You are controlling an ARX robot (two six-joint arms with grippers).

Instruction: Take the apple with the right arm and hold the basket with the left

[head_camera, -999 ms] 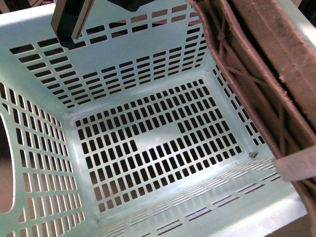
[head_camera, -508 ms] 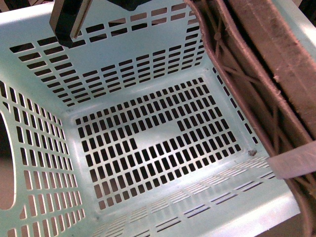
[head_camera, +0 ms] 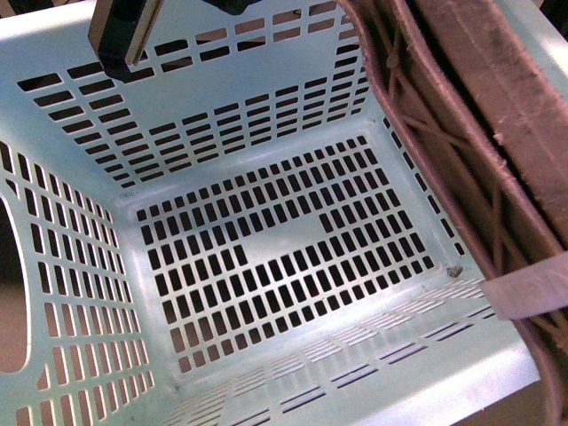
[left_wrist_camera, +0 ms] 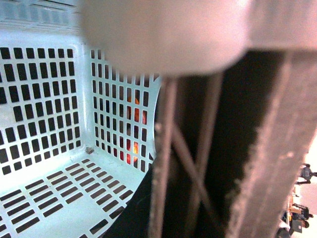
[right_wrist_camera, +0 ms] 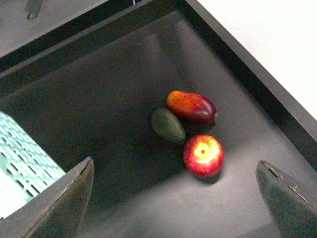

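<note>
Front view is pretty much all basket (head_camera: pixel 62 177): mint plastic, slotted walls and floor. The only thing inside is a tiny speck (head_camera: pixel 454 273) in the near right corner of the floor. The brown lattice handle (head_camera: pixel 444 151) runs down the right side, with a greyish band (head_camera: pixel 528 297) wrapped round it at the near end.

Versus a second ago the basket has barely budged. The floor has slid a hair to the left, and the band looks greyer and more tilted than it did. The black block (head_camera: pixel 120 35) with a tan edge, poking in over the far wall on the left, has crept slightly further left. Can't tell which arm it belongs to.

The left pincer (left_wrist_camera: pixel 163 34) shows only one blurry grey finger in its wrist view, right up against the handle's lattice. So I can't tell whether it's clamped on or not. Something orange-red glows through the wall slots there, too blurred to name.

Further out, the right pincer (right_wrist_camera: pixel 173 168) is released, tips spread wide, hanging over a dark, black-rimmed tray (right_wrist_camera: pixel 99 89). The apple (right_wrist_camera: pixel 203 155) lies on the tray floor, red with a yellow patch round the stem, untouched. Just beside it are a green mango (right_wrist_camera: pixel 168 125) and a red fruit (right_wrist_camera: pixel 191 106), and those two touch each other. A corner of the basket pokes into that view at the tray's edge. Pale counter (right_wrist_camera: pixel 267 39) lies beyond the tray's rim.
</note>
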